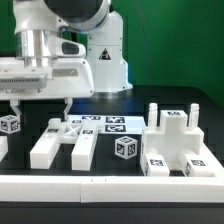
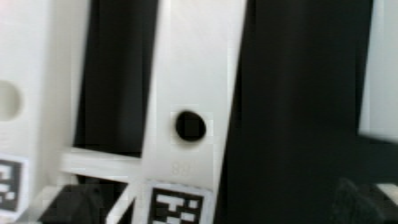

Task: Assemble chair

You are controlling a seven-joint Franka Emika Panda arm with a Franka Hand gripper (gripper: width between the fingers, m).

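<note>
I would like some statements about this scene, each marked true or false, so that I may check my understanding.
1. The robot's tool is shut on a part. False: it is open and holds nothing.
2. The large white plastic block with upright pegs stands at the exterior view's right. True.
3. The long white plastic bar in the wrist view has a round dark hole. True.
4. The table top is green. False: it is black.

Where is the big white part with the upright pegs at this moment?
In the exterior view, the big white part stands at that view's right, with a small tagged cube as its nearest neighbour on its left.
</note>
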